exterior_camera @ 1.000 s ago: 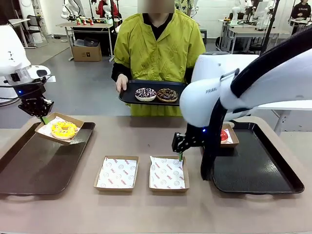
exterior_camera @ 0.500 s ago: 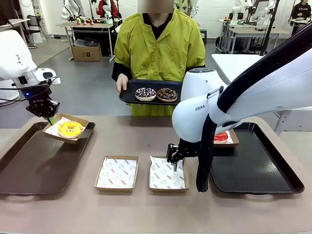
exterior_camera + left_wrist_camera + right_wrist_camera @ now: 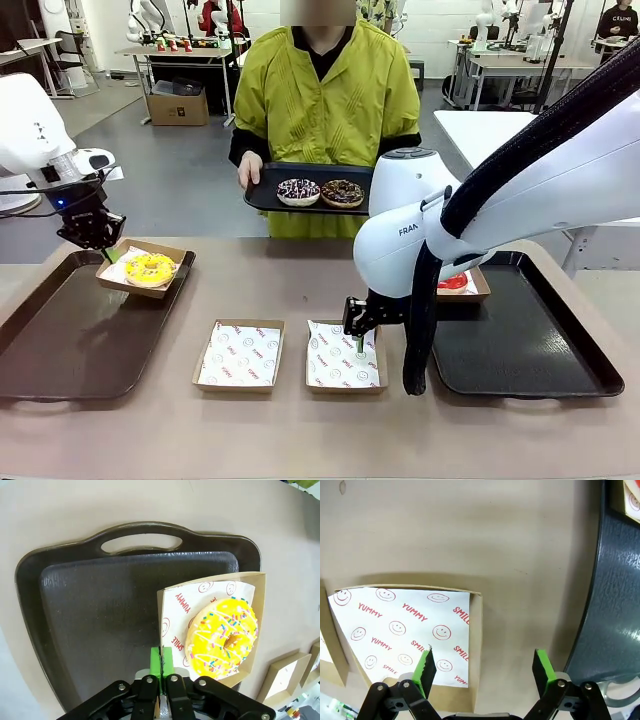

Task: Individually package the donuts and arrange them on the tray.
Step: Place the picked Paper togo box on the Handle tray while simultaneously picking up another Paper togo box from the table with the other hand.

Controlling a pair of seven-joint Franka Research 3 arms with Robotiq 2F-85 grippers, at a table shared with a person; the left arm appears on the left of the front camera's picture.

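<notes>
Carrying the boxed yellow donut (image 3: 150, 268), the left gripper (image 3: 105, 250) is kept clamped on the box (image 3: 170, 250) rim, now shifted toward the left tray (image 3: 60, 345) far corner. The right gripper (image 3: 360, 338), jaws spread & nothing held, has been brought astride the empty box (image 3: 335, 362) wall. That box is judged the next to be handled.

The yellow donut (image 3: 222, 642) has white zigzag icing lines and many-coloured sprinkles. Its box (image 3: 259, 592) is brown, lined with white paper (image 3: 180, 605) printed with red smiley faces and red words. The red donut (image 3: 452, 282) is glossy. The sprinkled donut (image 3: 298, 190) is dark with white and coloured flecks, and the chocolate donut (image 3: 343, 193) is dark brown. The table (image 3: 300, 430) is beige. The left gripper (image 3: 161, 661) and right gripper (image 3: 484, 664) are black with green pads.
</notes>
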